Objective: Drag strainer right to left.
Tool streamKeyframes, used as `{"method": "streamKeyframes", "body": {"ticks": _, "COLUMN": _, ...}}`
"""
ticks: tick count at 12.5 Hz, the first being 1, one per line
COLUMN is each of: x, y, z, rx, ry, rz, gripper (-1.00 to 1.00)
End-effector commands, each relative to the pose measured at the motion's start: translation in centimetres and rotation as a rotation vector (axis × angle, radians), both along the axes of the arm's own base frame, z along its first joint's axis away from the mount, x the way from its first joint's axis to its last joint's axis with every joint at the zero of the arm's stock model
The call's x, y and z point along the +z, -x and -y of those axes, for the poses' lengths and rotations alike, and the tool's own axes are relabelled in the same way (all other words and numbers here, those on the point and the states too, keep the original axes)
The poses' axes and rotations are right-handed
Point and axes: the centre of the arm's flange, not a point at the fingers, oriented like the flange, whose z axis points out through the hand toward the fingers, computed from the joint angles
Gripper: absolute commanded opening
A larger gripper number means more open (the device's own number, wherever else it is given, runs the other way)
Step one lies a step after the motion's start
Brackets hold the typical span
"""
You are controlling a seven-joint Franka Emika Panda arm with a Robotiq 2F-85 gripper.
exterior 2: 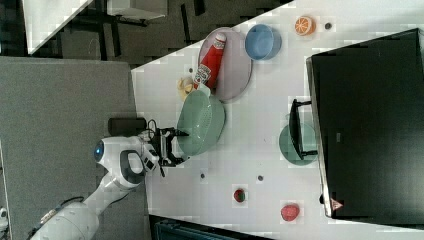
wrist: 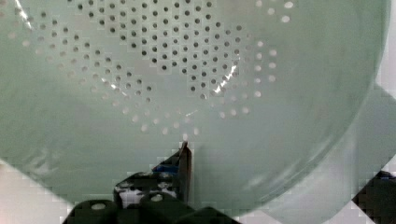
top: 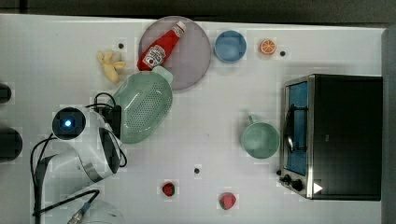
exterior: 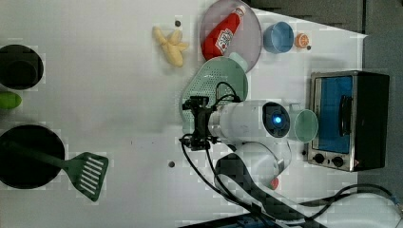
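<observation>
Items sitting on the surface (top: pixel 56 56):
- one strainer (top: pixel 142 109)
- one mug (top: pixel 259 139)
- one blue bowl (top: pixel 230 46)
- one grey plate (top: pixel 194 60)
- one ketchup bottle (top: pixel 160 46)
- one ginger root (top: pixel 110 66)
- one orange half (top: pixel 268 46)
- two strawberries (top: pixel 168 189) (top: pixel 227 200)
- one toaster oven (top: pixel 336 136)
- one green spatula (exterior: pixel 85 172)

The strainer (wrist: pixel 280 70) is seen as smooth, pale mint plastic with a soft sheen, highlights caught among its holes. A matt white surface is presented by the bench (top: pixel 210 140). The oven (top: pixel 334 135) is framed in brushed, shiny metal, and the ketchup bottle (top: pixel 161 46) is finished in glossy red plastic.
</observation>
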Motion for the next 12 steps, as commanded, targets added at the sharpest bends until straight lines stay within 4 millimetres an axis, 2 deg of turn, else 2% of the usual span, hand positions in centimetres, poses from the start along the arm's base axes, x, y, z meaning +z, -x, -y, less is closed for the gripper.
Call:
{"method": "streamKeyframes", "body": {"ticks": 1, "x": -0.8, "y": 1.0, "z": -3.2, "rx": 0.005, "ry": -0.014, "rz": -0.022, "gripper": 1.0}}
{"method": "streamKeyframes", "body": {"ticks": 8, "x": -0.7, "y": 0.9, "z": -8.4, "rx": 0.0, "ry": -0.062, "rz": -0.009, "gripper": 1.0}}
{"method": "streamKeyframes", "body": {"ticks": 12, "x": -0.6, "y": 1.1, "z": -11.7, "rx": -0.061, "ry": -0.08, "rz": -0.009, "gripper": 1.0}}
